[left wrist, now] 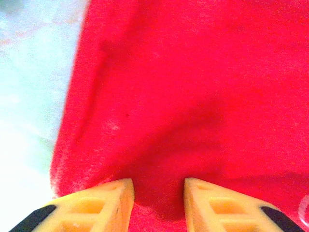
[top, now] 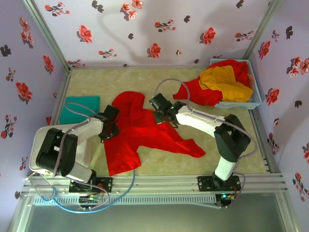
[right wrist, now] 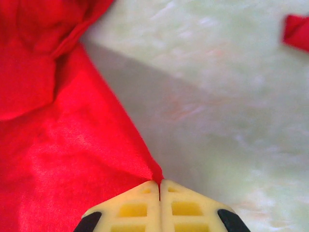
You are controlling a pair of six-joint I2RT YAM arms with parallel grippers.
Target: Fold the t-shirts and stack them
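Observation:
A bright red t-shirt (top: pixel 140 140) lies spread and wrinkled across the middle of the table. My left gripper (top: pixel 110 126) sits low on its left edge. In the left wrist view its fingers (left wrist: pixel 158 186) stand apart, with the red cloth (left wrist: pixel 193 96) lying in the gap between them. My right gripper (top: pixel 161 112) is at the shirt's upper right and is shut (right wrist: pixel 160 182) on a pinched corner of the red cloth (right wrist: pixel 72 169). A teal t-shirt (top: pixel 79 108) lies folded at the left. A mustard-yellow shirt (top: pixel 224 82) and another red one (top: pixel 200 92) spill from the basket.
The pale blue mesh basket (top: pixel 241 104) stands at the back right corner. Flowered walls close in the table on three sides. A metal rail (top: pixel 159 181) carrying both arm bases runs along the near edge. Bare tabletop (right wrist: pixel 231 96) lies right of the held corner.

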